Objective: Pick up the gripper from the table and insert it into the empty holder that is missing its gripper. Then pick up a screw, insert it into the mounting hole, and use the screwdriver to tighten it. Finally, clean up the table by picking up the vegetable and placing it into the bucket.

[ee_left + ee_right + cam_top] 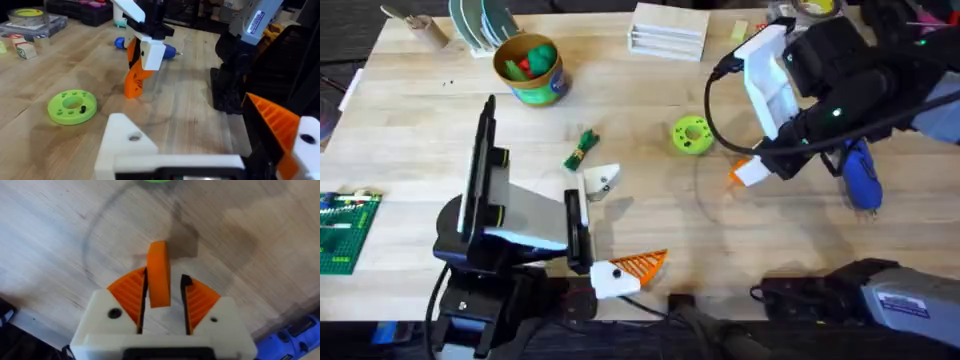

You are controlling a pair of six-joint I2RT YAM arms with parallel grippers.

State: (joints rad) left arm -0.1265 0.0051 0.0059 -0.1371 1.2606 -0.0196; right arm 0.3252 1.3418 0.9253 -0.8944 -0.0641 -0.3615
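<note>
Right gripper (161, 292) open around orange gripper (158, 274) on table (440, 110). Left pincer (605, 225) open, white holder (131, 145) bare. Best seated by aligning pad squarely before pushing.

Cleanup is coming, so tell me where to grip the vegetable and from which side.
Grip the vegetable across its thin middle, coming straight down from above. It lies flat on the table as a slim diagonal strip, so fingers either side of its narrow width should close on it.
</note>
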